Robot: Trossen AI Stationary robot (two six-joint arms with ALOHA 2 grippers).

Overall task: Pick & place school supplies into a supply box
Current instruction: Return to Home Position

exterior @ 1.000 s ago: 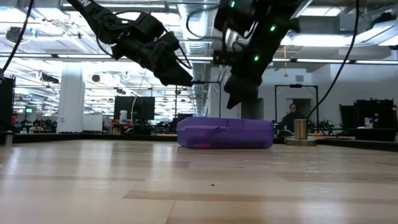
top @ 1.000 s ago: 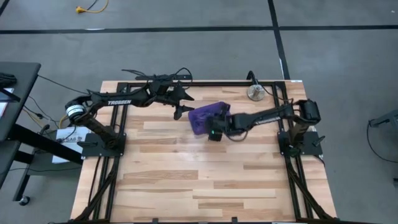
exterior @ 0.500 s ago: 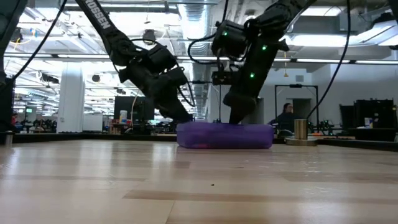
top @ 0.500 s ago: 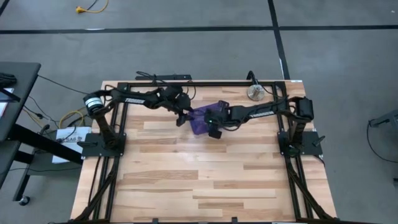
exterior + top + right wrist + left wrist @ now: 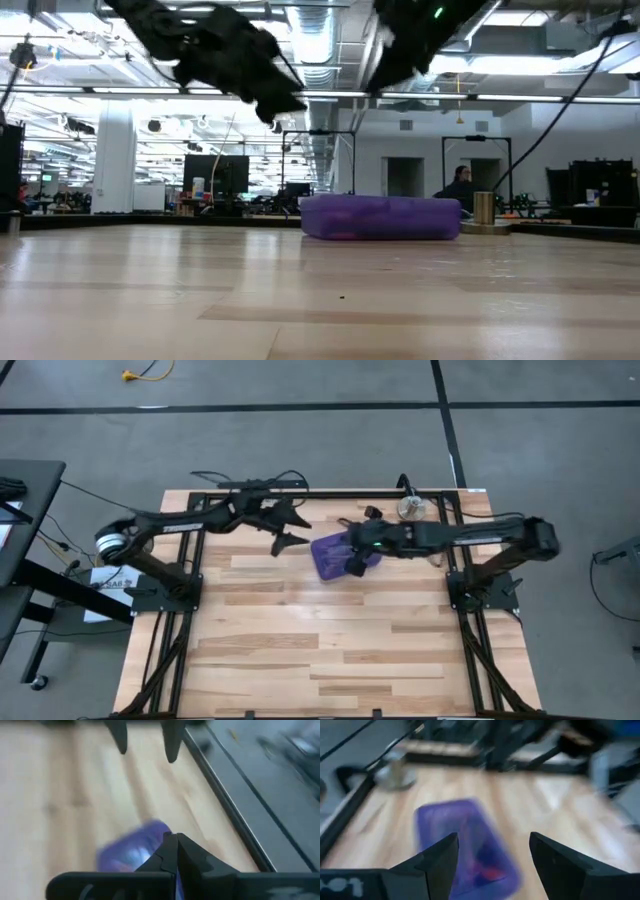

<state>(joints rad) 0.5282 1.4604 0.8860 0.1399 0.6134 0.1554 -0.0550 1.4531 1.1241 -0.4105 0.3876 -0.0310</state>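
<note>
The purple supply box (image 5: 338,555) lies shut and flat on the table toward its far edge, and it also shows in the low view (image 5: 380,217). Something red (image 5: 486,873) shows through its wall; no pencils, pens or scissors lie outside it. My left gripper (image 5: 292,530) is open and hovers to the left of the box, raised above it (image 5: 285,100); the box sits ahead between its fingers (image 5: 465,845). My right gripper (image 5: 354,564) is shut and hangs high over the box's right part (image 5: 385,62), with the purple box below its fingers (image 5: 131,851).
A round silver metal disc (image 5: 411,510) stands near the table's far right corner, just right of the box in the low view (image 5: 484,211). Black frame rails (image 5: 330,494) run along the table's edges. Bare wood (image 5: 320,640) fills the near half.
Both grippers came down onto the box half a second ago and have since risen clear of it. The left gripper drew back toward the table's left. The box has slid slightly toward the right and turned a little on the table.
</note>
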